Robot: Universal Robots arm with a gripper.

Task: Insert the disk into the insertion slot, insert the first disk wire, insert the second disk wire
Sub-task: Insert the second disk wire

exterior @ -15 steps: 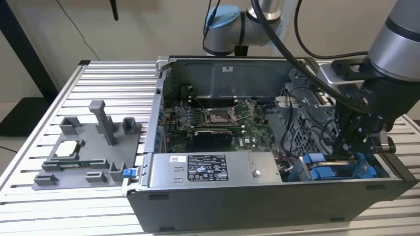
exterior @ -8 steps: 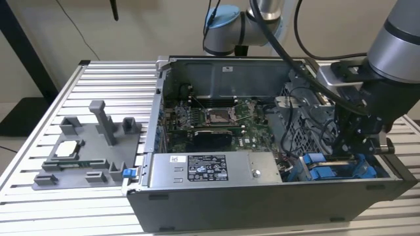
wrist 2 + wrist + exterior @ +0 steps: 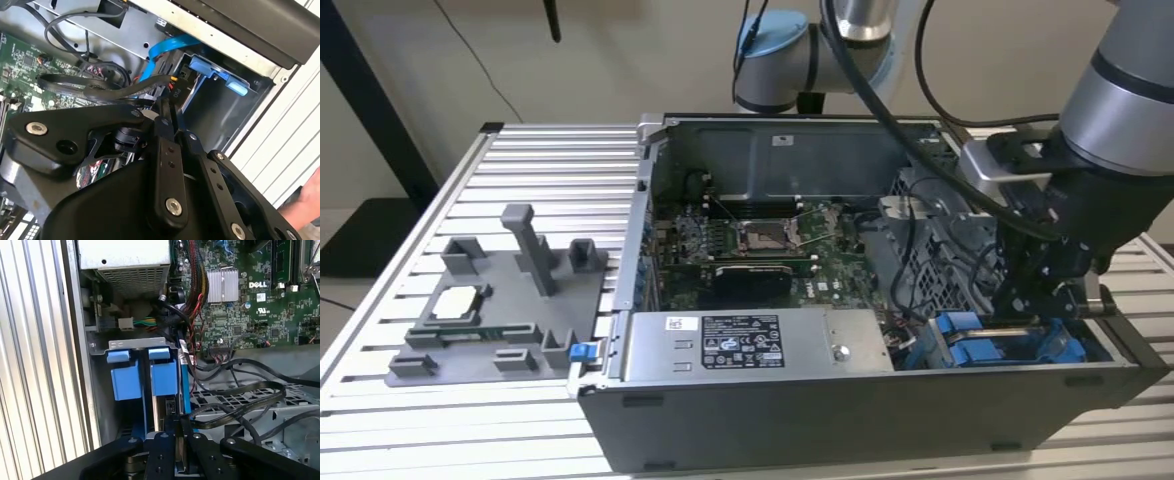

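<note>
Slatted table; hand lowered into insertion slot.

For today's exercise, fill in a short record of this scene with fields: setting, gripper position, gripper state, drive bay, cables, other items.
setting: open grey metal computer case on a ribbed aluminium table
gripper position: black gripper lowered into the case at the exterior view's right, over the blue plastic drive carriers
gripper state: fingers close together; contents cannot be told
drive bay: grey metal bay with blue tabs
cables: black cable bundle and flat blue ribbon cable beside the bay
other items: grey labelled power-supply box; green motherboard
</note>
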